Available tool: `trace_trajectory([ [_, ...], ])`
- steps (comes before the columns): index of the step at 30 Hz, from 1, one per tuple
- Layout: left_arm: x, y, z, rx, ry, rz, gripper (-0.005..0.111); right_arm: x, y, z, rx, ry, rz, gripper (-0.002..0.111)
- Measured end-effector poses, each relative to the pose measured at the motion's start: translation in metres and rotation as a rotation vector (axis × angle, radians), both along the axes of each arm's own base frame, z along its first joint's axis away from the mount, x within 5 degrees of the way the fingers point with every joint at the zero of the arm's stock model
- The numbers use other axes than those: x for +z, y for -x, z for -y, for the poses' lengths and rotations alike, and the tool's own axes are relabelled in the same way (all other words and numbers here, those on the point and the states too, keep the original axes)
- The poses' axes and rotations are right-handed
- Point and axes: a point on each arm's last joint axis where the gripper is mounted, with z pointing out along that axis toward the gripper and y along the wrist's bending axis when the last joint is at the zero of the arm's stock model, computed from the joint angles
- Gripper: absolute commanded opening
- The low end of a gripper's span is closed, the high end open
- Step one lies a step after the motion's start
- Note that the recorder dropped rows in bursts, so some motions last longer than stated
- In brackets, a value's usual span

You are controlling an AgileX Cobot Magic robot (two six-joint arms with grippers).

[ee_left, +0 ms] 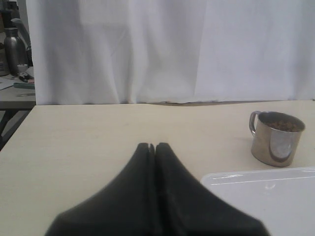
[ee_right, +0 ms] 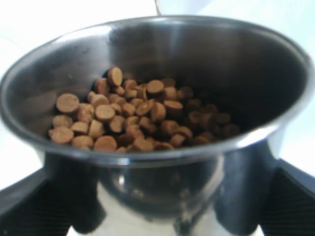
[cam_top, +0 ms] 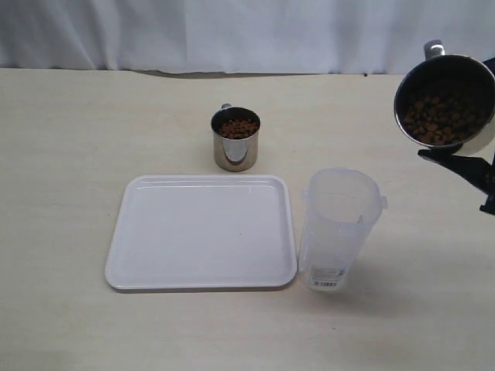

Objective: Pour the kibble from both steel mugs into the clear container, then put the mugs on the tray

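My right gripper (cam_top: 464, 154) is shut on a steel mug (cam_top: 446, 102) and holds it in the air at the right edge, tilted with its mouth toward the camera. Kibble (ee_right: 133, 115) fills that mug (ee_right: 157, 73), and dark fingers (ee_right: 54, 196) press on both its sides. The clear container (cam_top: 337, 229) stands upright below and left of it. A second steel mug (cam_top: 236, 139) with kibble (cam_top: 237, 128) stands behind the white tray (cam_top: 202, 232). My left gripper (ee_left: 152, 146) is shut on nothing, high over the table, left of that mug (ee_left: 276, 138) and tray (ee_left: 266, 196).
A white curtain (cam_top: 232, 31) hangs behind the cream table (cam_top: 69, 154). In the left wrist view a side table with a metal flask (ee_left: 14, 49) shows past the table's left end.
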Motion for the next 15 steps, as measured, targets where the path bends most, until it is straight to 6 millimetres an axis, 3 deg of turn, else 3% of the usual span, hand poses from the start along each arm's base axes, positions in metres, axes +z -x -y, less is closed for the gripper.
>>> trace_trajectory([
  [15, 0.0, 0.0, 0.0, 0.0, -0.002, 0.0, 0.0, -0.0095, 0.0025, 0.0001, -0.014, 0.003, 0.064, 0.005],
])
